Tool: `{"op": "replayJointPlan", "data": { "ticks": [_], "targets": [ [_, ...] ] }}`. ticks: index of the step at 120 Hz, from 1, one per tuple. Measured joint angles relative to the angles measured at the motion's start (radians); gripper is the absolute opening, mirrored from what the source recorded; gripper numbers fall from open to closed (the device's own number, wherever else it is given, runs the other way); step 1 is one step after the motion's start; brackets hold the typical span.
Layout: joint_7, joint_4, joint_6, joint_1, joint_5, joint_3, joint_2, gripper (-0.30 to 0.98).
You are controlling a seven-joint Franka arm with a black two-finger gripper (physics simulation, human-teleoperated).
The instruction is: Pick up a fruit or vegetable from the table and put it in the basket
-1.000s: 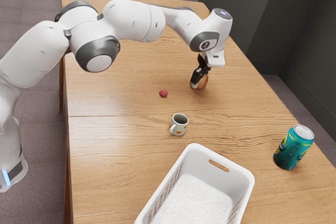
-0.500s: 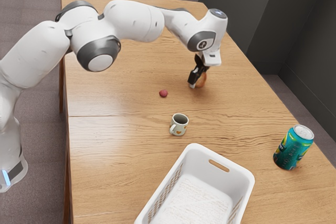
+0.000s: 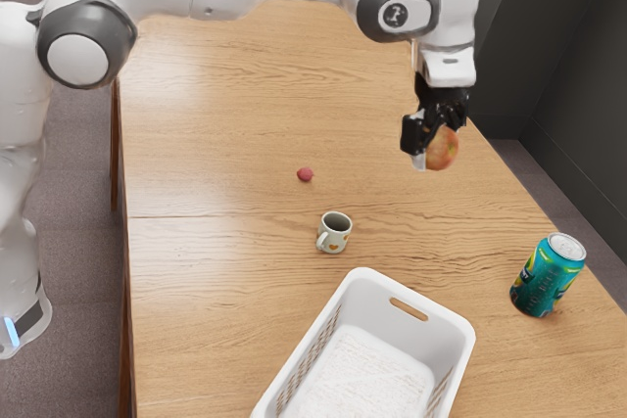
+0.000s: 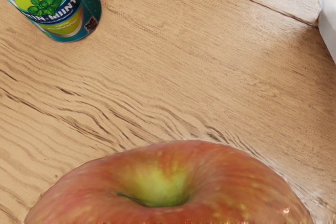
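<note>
Since the pincer [image 3: 432, 147] rose, apple [image 3: 446, 149] aloft, gripped

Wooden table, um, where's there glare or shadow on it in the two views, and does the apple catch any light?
Exterior view: a soft, pale sheen on the table, on the mug's side toward the exterior view's left; wrist view: a soft, dim shadow on the wood beside the white basket, and small bright glints on the apple's skin.

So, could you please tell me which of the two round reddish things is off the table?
The apple, held up in the fingers; the smaller one lies on the table.
</note>
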Motion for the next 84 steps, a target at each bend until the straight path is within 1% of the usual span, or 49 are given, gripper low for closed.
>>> {"op": "replayJointPlan", "data": {
  "ticks": [17,23,29,38,50,52,56,60,72,84],
  "targets": [
    [-0.168,-0.003,-0.054,-0.006,0.086,-0.269,0.024,0.37],
    [-0.225,-0.002,-0.064,-0.01,0.114,-0.339,0.046,0.37],
    [-0.28,-0.002,-0.071,-0.016,0.137,-0.387,0.065,0.36],
    [-0.356,-0.003,-0.081,-0.026,0.159,-0.417,0.077,0.36],
    [-0.444,-0.006,-0.092,-0.036,0.173,-0.439,0.079,0.36],
    [-0.458,-0.006,-0.093,-0.037,0.174,-0.442,0.08,0.37],
    [-0.483,-0.007,-0.097,-0.039,0.175,-0.451,0.08,0.46],
    [-0.507,-0.007,-0.1,-0.041,0.176,-0.457,0.08,0.51],
    [-0.572,-0.008,-0.108,-0.043,0.173,-0.464,0.08,0.59],
    [-0.626,-0.008,-0.113,-0.043,0.173,-0.465,0.079,0.64]
  ]
}}
